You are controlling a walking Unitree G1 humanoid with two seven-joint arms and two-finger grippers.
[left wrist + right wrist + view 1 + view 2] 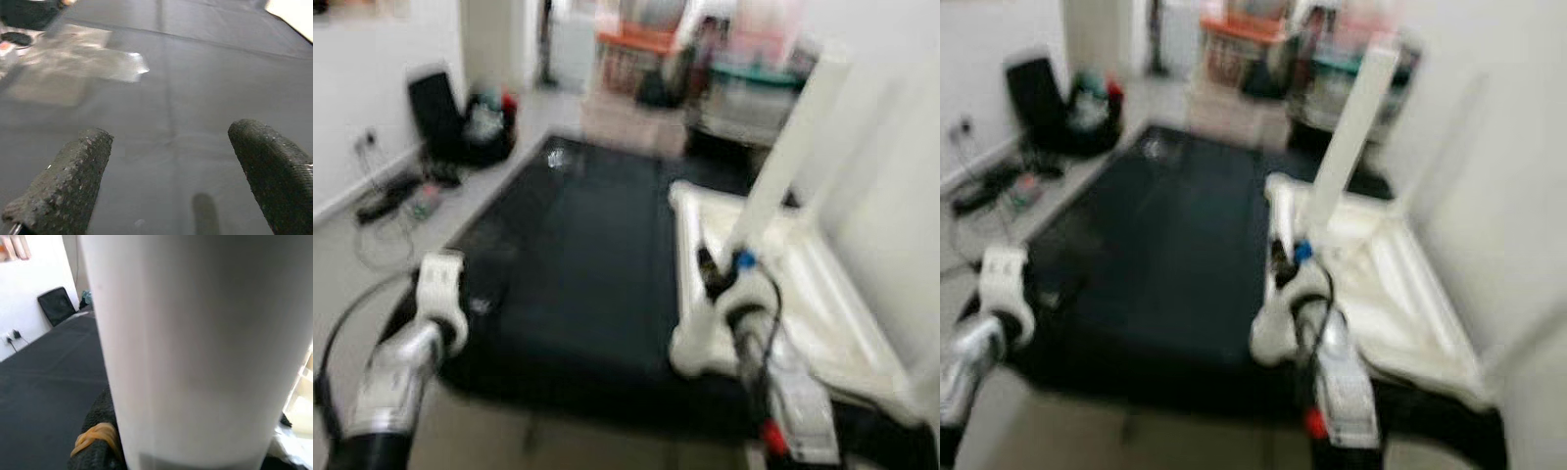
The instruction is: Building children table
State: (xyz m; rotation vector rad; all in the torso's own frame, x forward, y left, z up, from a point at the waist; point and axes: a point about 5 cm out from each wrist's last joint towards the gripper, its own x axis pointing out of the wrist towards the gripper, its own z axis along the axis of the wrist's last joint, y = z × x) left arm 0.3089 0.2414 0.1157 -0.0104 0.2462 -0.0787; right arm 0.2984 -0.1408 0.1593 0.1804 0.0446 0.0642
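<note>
Right gripper (pixel 720 274) clamped on white table leg (pixel 790 147), upright, smooth, round; left gripper (pixel 171 166) fingers apart.

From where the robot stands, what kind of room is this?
Probably a room in a home, used for play or storage: a black mat covers the worktable, stacked storage bins line the far wall, and white table parts lie on the mat.

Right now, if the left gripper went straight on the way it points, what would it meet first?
Probably the black mat: the left gripper, jaws open, points down at its bare surface, with nothing between. Depth is unclear.
</note>
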